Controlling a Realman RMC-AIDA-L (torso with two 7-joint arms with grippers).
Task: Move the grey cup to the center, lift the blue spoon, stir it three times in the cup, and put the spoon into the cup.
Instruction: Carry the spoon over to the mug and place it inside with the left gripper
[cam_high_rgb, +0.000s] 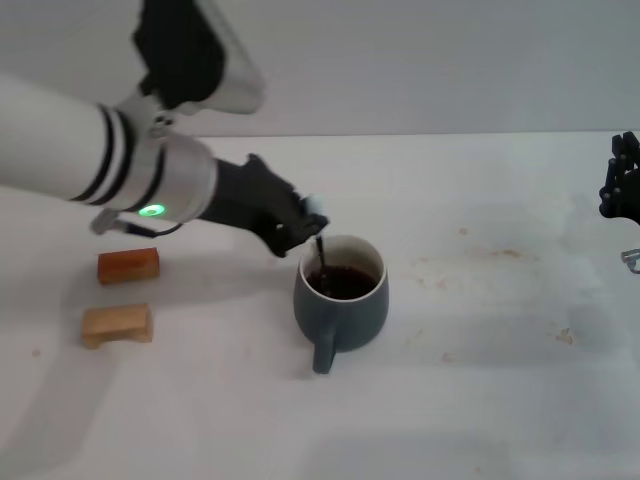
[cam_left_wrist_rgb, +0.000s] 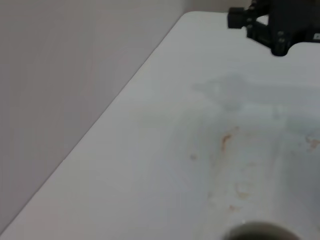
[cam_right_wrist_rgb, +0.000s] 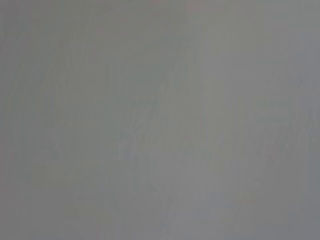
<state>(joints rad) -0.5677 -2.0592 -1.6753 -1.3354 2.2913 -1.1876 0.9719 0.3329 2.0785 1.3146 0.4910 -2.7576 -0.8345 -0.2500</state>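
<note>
Cup (cam_high_rgb: 341, 301): grey, upright near the middle of the table (cam_high_rgb: 480, 400), handle towards the robot; dark liquid inside. In the left wrist view only a sliver of its rim (cam_left_wrist_rgb: 262, 232) shows at the picture's edge.
Spoon (cam_high_rgb: 321, 250): only a thin dark stem and the pale handle top show, the stem running from the gripper down into the liquid; the bowl is under the surface and the handle is mostly hidden in the fingers.
Left gripper (cam_high_rgb: 300, 228): just over the cup's far-left rim, fingers clenched on the spoon's top.
Right gripper (cam_high_rgb: 622, 190): at the table's right edge, partly cut off, well apart from the cup; it is closed.
Blocks: an orange one (cam_high_rgb: 128, 266) and a tan one (cam_high_rgb: 117, 325) left of the cup.
Right wrist view: a plain grey blur, nothing to make out.
</note>
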